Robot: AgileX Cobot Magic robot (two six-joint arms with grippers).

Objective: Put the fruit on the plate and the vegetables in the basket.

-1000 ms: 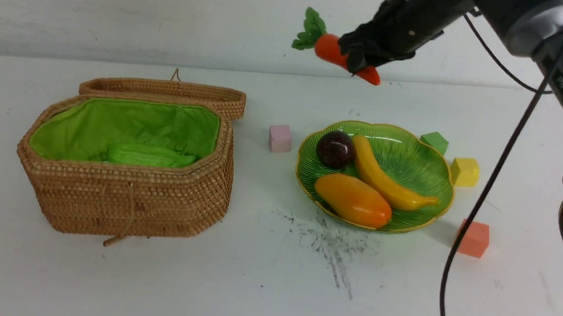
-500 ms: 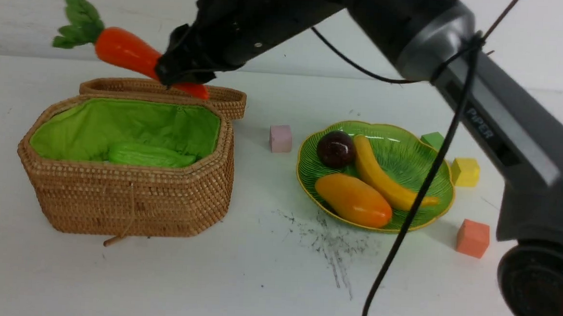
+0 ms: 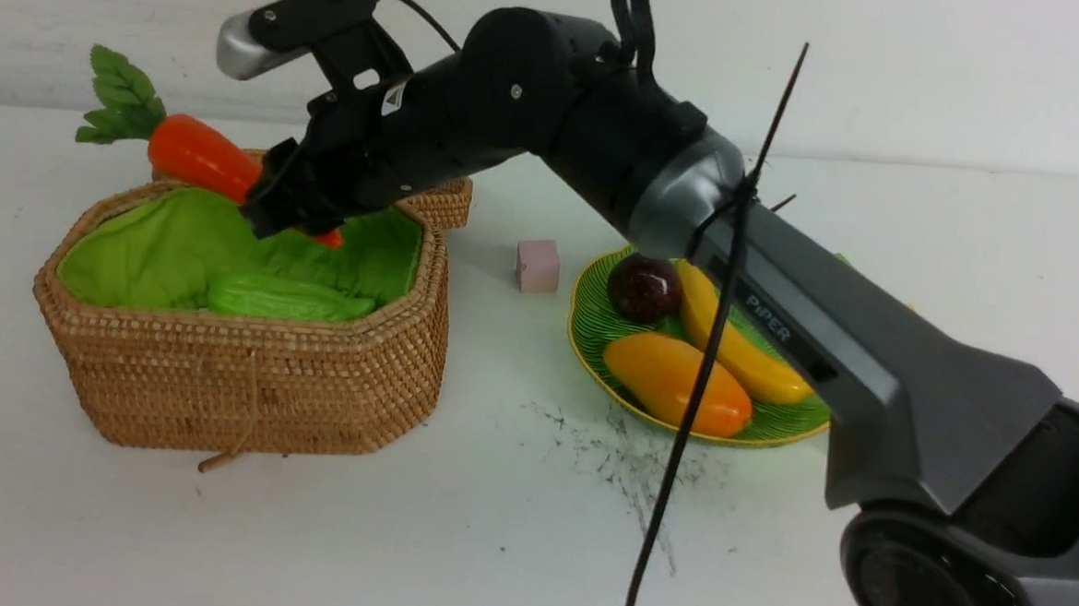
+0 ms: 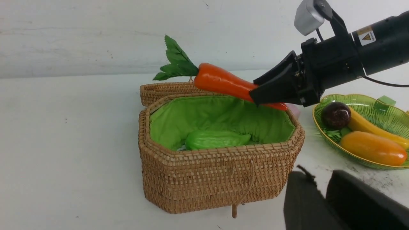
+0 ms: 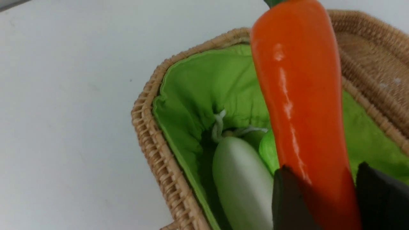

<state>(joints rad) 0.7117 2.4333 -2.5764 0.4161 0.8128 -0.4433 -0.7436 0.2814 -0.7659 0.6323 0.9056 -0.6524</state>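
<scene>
1. Front view: the right claw [image 3: 293, 209] reaches across over the open basket [image 3: 240, 375], its dark fingers around the thin end of the carrot [image 3: 198, 156]. The carrot slants up and away to the robot's left, its leaves [image 3: 118, 107] out past the basket's far left rim and its tip low over the green lining. Whether the grasp is firm or loosening cannot be told here. The gourd [image 3: 286, 299] lies inside the basket near its front wall. The lid [image 3: 439, 201] lies open behind.
2. Same view, to the right: the plate [image 3: 598, 329] sits on the counter [image 3: 490, 541], partly hidden by the right arm, and carries the mangosteen [image 3: 644, 288], the banana [image 3: 740, 346] and the mango [image 3: 678, 382]. A pink cube [image 3: 538, 265] stands between basket and plate.
3. Left wrist view: the carrot [image 4: 223, 83] hangs in the air above the basket [image 4: 220, 179], its narrow end between the right claw's fingers [image 4: 278, 89]. The left claw [image 4: 321, 188] shows only as dark finger shapes at the picture's edge, close together with nothing between them.
4. Right wrist view: the carrot [image 5: 297, 95] runs lengthwise from between the two black fingertips [image 5: 287, 198]. Below it, in the basket [image 5: 153, 137], lie the white radish [image 5: 243, 182] and a sliver of the gourd [image 5: 266, 150].
</scene>
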